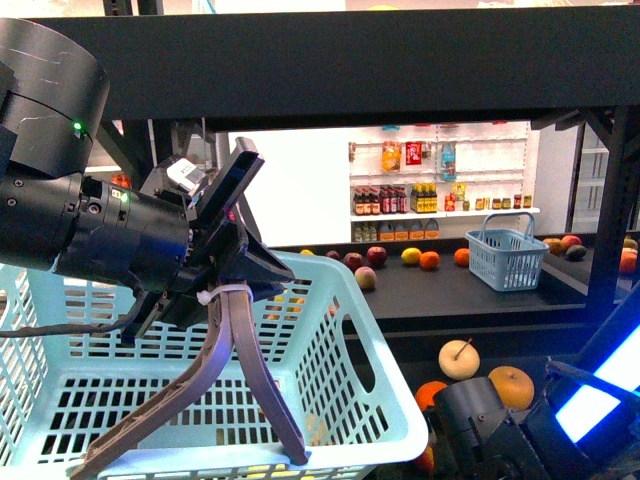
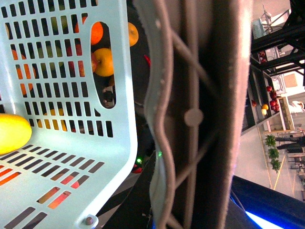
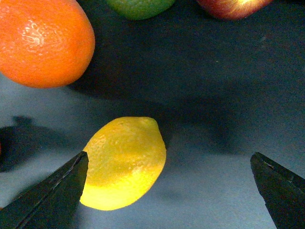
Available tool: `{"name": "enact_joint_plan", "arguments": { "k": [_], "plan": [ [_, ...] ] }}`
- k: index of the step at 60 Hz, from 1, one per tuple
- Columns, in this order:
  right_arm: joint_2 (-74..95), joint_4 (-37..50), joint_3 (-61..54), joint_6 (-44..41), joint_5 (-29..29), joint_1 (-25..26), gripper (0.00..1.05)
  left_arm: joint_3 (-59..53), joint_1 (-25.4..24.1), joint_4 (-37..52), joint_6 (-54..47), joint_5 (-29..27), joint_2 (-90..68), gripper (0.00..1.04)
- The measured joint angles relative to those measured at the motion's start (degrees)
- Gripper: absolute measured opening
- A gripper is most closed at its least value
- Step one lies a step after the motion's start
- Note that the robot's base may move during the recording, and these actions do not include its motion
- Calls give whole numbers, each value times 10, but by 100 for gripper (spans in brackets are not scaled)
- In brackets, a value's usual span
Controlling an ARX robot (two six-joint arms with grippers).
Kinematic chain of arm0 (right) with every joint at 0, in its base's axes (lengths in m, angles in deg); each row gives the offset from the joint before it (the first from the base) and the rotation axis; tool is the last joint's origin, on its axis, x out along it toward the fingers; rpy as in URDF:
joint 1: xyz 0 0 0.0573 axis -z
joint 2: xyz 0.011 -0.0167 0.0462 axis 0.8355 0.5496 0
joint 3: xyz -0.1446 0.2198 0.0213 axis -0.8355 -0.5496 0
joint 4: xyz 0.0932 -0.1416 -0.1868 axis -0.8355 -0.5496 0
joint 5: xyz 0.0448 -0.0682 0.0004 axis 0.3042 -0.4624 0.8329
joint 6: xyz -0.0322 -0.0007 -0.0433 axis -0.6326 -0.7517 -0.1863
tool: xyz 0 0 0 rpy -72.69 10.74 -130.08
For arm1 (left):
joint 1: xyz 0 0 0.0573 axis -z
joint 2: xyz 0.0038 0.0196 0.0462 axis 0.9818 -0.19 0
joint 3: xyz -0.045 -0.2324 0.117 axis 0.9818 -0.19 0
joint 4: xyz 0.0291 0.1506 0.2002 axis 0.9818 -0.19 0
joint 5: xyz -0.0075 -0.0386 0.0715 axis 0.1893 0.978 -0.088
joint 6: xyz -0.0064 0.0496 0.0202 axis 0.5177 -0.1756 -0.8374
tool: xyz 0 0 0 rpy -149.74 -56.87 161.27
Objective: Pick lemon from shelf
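Note:
The lemon (image 3: 124, 162), bright yellow and oval, lies on the shelf's dark deck (image 3: 228, 95). My right gripper (image 3: 167, 160) is open around it. The lemon sits close to one finger (image 3: 57, 191) and far from the other (image 3: 281, 191). In the front view my left arm shows at the upper left and my right arm (image 1: 490, 430) low on the right, under the black shelf (image 1: 400, 50). My left gripper (image 1: 225, 290) is shut on the brown handle (image 1: 240, 370) of a pale turquoise basket (image 1: 370, 350). The handle (image 2: 190, 119) fills the left wrist view.
An orange (image 3: 43, 43), a green fruit (image 3: 138, 7) and a red apple (image 3: 233, 5) lie beyond the lemon. A smooth yellow fruit (image 2: 12, 133) lies in the basket. A pale apple (image 1: 459, 358), a small blue basket (image 1: 507, 255) and white bottle shelves (image 1: 400, 200) stand ahead.

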Motion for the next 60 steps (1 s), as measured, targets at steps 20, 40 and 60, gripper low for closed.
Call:
{"name": "enact_joint_plan", "arguments": {
  "k": [20, 40, 60],
  "plan": [
    [49, -30, 62, 40, -6, -19, 102, 0, 0, 0, 0, 0, 0, 14],
    [90, -70, 140, 63, -17, -44, 102, 0, 0, 0, 0, 0, 0, 14],
    [124, -101, 187, 66, -33, -49, 102, 0, 0, 0, 0, -2, 0, 14]
  ]
}}
